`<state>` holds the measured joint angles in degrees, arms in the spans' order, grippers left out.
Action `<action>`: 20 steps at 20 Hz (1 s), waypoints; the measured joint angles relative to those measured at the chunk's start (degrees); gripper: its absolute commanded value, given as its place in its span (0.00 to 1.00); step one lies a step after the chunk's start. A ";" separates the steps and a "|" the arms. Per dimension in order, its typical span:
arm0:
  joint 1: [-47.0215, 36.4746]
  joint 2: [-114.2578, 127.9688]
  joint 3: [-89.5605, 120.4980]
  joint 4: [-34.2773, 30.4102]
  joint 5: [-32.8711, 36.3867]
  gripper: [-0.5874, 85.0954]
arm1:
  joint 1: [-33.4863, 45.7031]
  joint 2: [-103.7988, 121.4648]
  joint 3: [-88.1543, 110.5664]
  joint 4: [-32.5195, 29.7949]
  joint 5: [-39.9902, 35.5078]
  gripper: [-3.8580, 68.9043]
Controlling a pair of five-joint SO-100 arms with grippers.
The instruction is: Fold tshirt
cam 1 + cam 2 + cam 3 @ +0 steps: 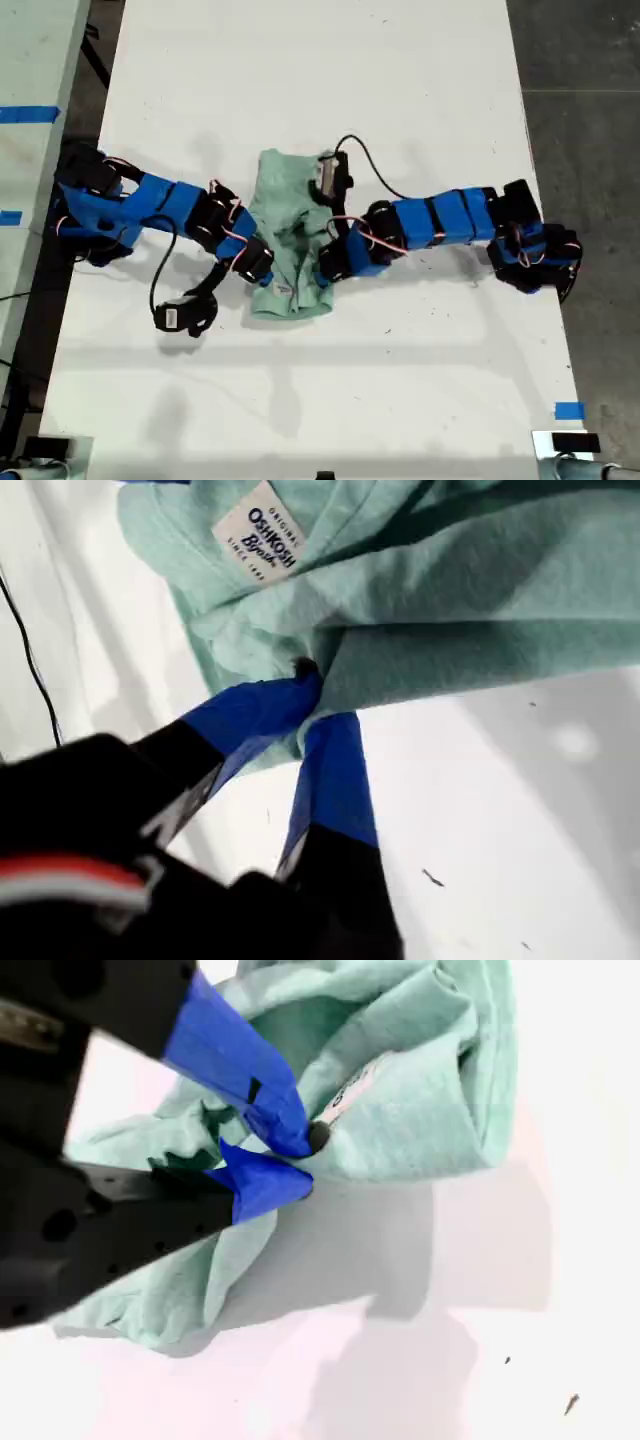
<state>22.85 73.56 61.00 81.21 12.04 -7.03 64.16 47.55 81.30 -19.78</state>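
The tshirt [288, 240] lies bunched in a narrow, crumpled heap near the middle of the white worktop [330, 80], well away from every edge, with a blue arm reaching in from each side of the exterior view. My first claw [318, 702] is clamped on a fold of the cloth just below the neck label [258, 533], its blue-taped fingers [255, 715] meeting at the tips with fabric pinched between them. My second claw [292, 1163] is likewise closed on a gathered edge of the tshirt [400, 1080], cloth caught between its tips. The wrist views do not settle which arm in the exterior view carries which claw. A black cable [375, 165] loops over the worktop beside the heap.
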 measured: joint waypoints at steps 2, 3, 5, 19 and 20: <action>-5.27 4.22 0.00 4.48 4.57 0.01 | 5.54 4.22 2.02 1.67 -4.48 0.04; -9.05 5.36 0.00 5.98 7.65 0.01 | 8.79 5.71 2.29 2.02 -7.38 0.04; -17.40 6.77 0.00 7.91 14.59 0.01 | 14.85 6.94 2.37 2.20 -13.80 0.04; -54.40 -8.70 19.86 -15.38 34.01 0.28 | 38.85 -14.15 7.73 -14.24 -34.19 0.38; -55.37 -9.49 18.02 -13.97 33.49 0.29 | 39.20 -14.24 7.12 -13.18 -33.66 0.42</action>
<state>-32.52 64.07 79.01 67.24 45.53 32.17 49.92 54.67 68.12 -53.44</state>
